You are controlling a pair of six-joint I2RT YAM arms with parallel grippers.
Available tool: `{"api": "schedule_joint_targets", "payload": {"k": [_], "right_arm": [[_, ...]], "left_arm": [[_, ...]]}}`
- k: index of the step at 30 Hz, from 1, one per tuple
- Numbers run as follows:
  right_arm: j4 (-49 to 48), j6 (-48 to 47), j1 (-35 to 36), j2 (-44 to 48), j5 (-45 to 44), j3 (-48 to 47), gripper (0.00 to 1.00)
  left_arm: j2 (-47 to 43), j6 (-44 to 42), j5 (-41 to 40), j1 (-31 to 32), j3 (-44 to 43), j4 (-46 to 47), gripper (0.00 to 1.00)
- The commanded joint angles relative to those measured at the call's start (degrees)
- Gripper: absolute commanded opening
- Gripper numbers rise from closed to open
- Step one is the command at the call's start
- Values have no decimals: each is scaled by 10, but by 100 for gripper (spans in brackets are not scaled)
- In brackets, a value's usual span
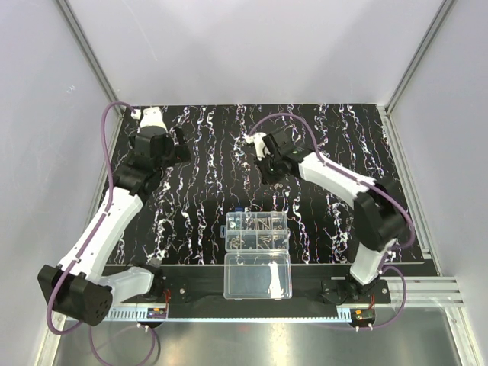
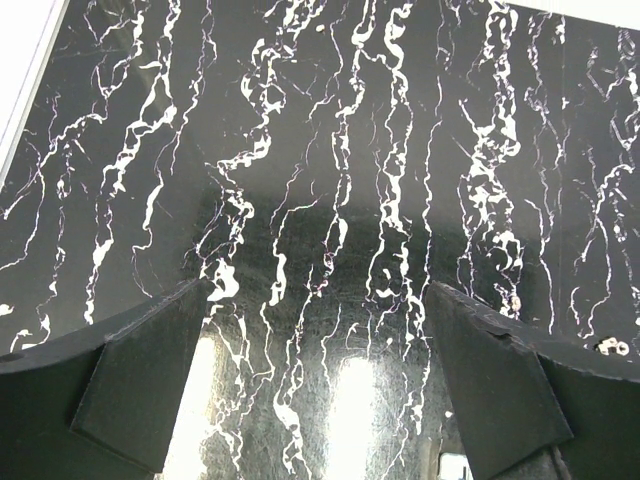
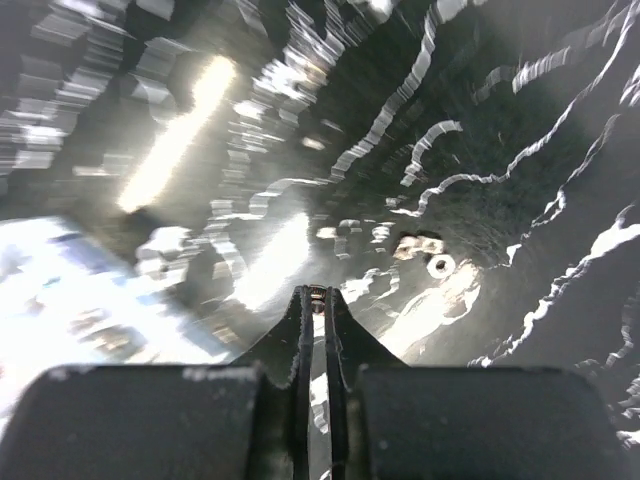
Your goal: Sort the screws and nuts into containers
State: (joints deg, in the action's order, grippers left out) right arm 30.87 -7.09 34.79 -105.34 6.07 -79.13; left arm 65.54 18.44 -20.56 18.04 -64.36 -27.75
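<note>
nut: a small silvery ring [image 3: 440, 265] lies flat on the mat [image 1: 198, 191], hole facing up, so it has no long axis to read; it sits just ahead and to the right of the right claw's tips
pale fleck: a light scrap [image 3: 418, 245] just beside the nut on its left, too blurred to name
screws: dark slim pieces [image 1: 264, 223] lie jumbled in the far row of the containers; they are too small here to tell which way they point
containers: the divided half of a clear box [image 1: 257, 231], long side running left to right across the desk, near the front edge of the mat and between the two arm bases
lid half: clear and undivided [image 1: 258, 276], lying open and flat, touching the near side of the containers
right claw [image 3: 318, 295]: clenched, only a thin slit between the fingers; a tiny glint shows at the tips, but whether anything is nipped there cannot be told
right arm: rises from its base at the near right, elbow high on the right, then reaches in toward the middle of the mat beyond the box, with the claw aimed down at the mat
left claw [image 2: 318, 290]: released, fingers wide apart, only streaked mat between them
left arm: stretched from the near-left base to the far-left part of the mat, well apart from the box
mat: black with white streaks, covering most of the desk [image 1: 305, 343]
</note>
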Motion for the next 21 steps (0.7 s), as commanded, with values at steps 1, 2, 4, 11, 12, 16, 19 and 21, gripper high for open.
{"api": "schedule_joint_targets", "payload": {"k": [1,2,4,11,12,16,19,21], "right_arm": [[9,19,54,83,12,6,0],[12,21,67,95,12,8,0],[26,31,102,102,11,14,0],[17,91,192,117,25,84,0],[14,98,200,118,24,91,0],[7,123,238,114,24,110,0],[1,133,258,108,12,121,0],[-4,139,264,100,6,121,0]], "left_arm": [[-23,-1,4,-3,-20,14,99],[-26,-1,5,-3,-20,14,99],[-30,1,7,-2,-21,15,99],[-45,5,8,-2,-22,13,99],[-46,4,7,-2,-22,13,99],[-51,4,5,-3,-24,11,99],[-54,5,5,-3,-23,11,99],[-55,6,9,-2,-22,13,99]]}}
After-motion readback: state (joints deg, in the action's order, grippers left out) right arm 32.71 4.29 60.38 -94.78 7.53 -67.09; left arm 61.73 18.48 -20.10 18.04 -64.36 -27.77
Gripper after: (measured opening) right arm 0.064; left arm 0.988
